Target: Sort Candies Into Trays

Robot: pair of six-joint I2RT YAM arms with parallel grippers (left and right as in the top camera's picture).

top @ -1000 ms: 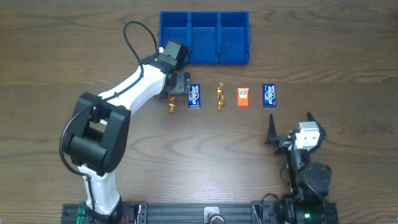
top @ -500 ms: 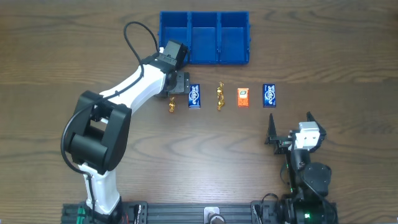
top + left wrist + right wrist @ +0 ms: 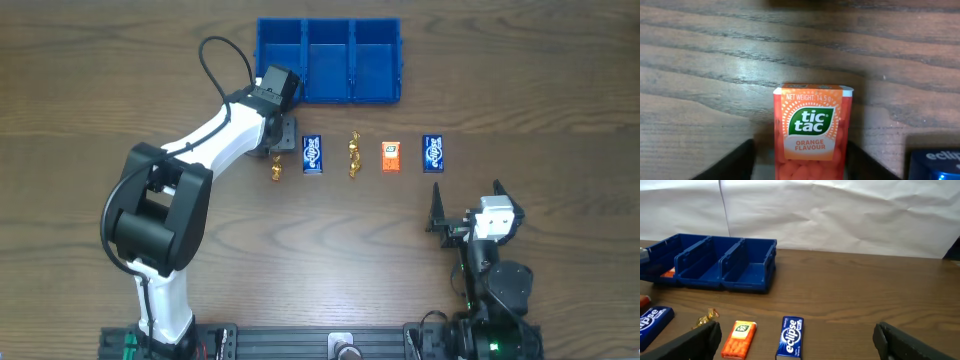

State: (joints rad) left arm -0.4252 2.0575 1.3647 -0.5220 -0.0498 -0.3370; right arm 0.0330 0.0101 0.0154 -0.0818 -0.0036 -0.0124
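About to be held beside the blue tray (image 3: 260,60): one orange candy box (image 3: 810,130)
My left jaws are closing on it near the tray's front corner; my right jaws stand wide apart over the tabletop (image 3: 560,100)

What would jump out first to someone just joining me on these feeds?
The bright blue three-bin tray at the table's far edge, with the left claw on its white arm just before it, close over an orange mint box. Next, the row of candies across the middle: gold sweets, blue packs and another orange box. The right claw sits back near its base, open.
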